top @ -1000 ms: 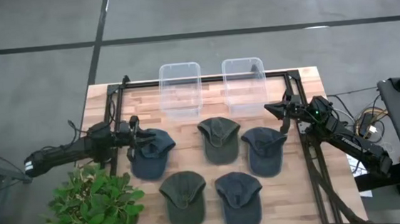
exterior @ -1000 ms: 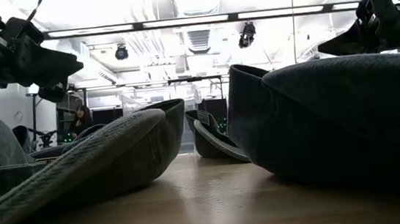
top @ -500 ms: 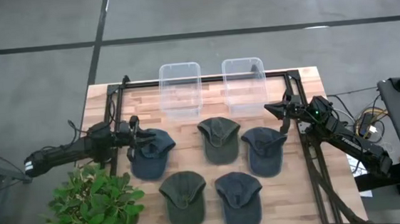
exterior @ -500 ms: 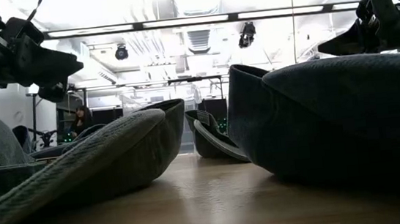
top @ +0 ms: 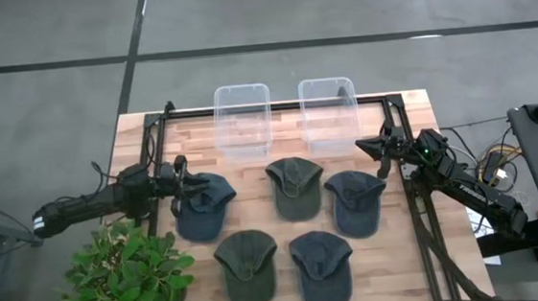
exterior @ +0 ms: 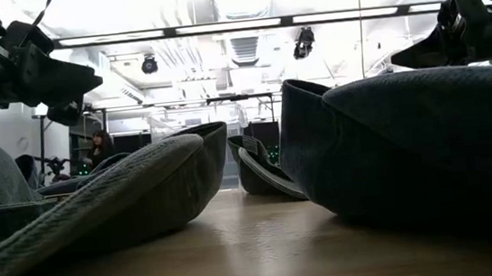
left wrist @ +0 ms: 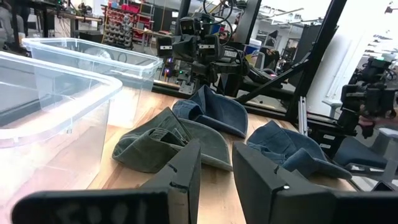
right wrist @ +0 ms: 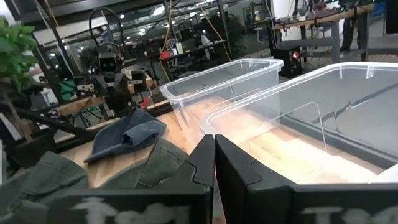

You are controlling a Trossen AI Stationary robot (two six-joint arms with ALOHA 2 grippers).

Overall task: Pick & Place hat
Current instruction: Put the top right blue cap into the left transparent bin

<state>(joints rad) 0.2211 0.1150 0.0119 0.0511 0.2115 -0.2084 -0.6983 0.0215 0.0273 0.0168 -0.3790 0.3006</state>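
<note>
At the left edge of the pale wooden slatted surface (top: 410, 110), beside a leafy green potted plant (top: 129, 272), the left gripper (top: 187, 184) hovers at the rim of the dark blue denim cap (top: 203, 206) nearest it. Its jaws stand narrowly apart (a slim gap shows in the left wrist view) and hold nothing. This placement suggests the blue cap is the first candidate for pickup.

Toward the middle, five caps lie in two loose rows: the olive green cap (top: 295, 185) and a second blue-grey cap (top: 354, 201) in the row with the first, then a lower olive cap (top: 246, 265) and a lower blue-grey cap (top: 321, 267) nearer the front edge. All rest flat and apart from one another, presumably laid out so each can be reached singly.

Behind them, two clear plastic rectangular bins (top: 244, 120) stand side by side at the far edge, both apparently empty; they are the likely drop points, perhaps one per colour.

At the right, the right gripper (top: 367, 146) waits above the surface near the second bin (top: 329, 113). Its jaws are closed together and grip nothing.
</note>
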